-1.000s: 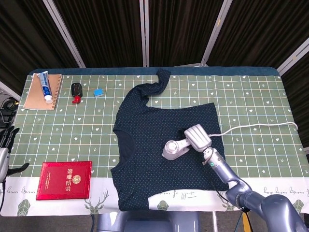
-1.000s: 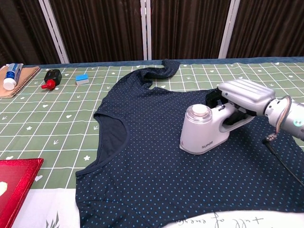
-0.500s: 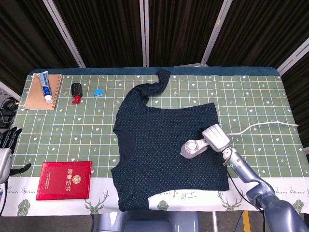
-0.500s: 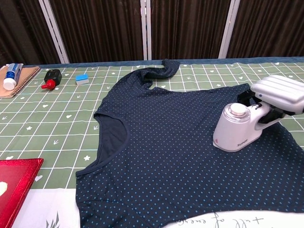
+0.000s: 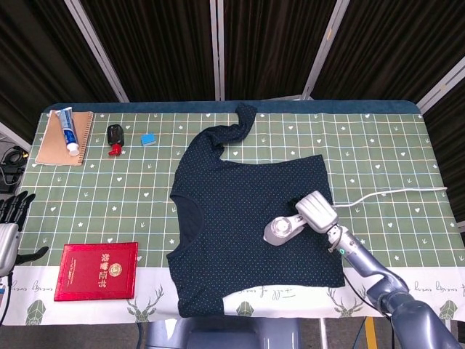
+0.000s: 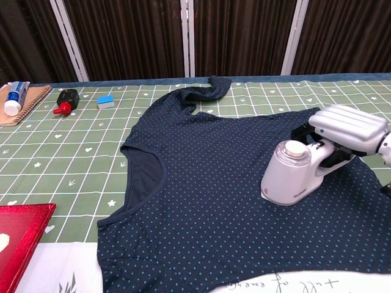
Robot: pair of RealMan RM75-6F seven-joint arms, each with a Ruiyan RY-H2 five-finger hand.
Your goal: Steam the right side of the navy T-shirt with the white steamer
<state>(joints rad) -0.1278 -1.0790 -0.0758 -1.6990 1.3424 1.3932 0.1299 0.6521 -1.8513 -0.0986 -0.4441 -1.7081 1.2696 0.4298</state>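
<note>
The navy dotted T-shirt (image 5: 247, 218) (image 6: 214, 183) lies flat across the middle of the table, one sleeve trailing toward the far edge. The white steamer (image 5: 281, 229) (image 6: 292, 178) stands on the shirt's right part, near its hem side. My right hand (image 5: 317, 210) (image 6: 345, 127) grips the steamer's handle from the right. Its cord (image 5: 396, 193) runs off over the table to the right. My left hand (image 5: 10, 218) hangs off the table's left edge, fingers spread and holding nothing.
A red booklet (image 5: 96, 270) (image 6: 15, 241) lies at the front left. At the back left sit a notebook (image 5: 64, 139) with a toothpaste tube (image 5: 67, 129), a black bottle with red cap (image 5: 115, 138) (image 6: 65, 100) and a small blue block (image 5: 148, 139) (image 6: 105, 101).
Over the second, the steamer slid right across the shirt, then came back a little to the left and toward the front. The left hand stayed put.
</note>
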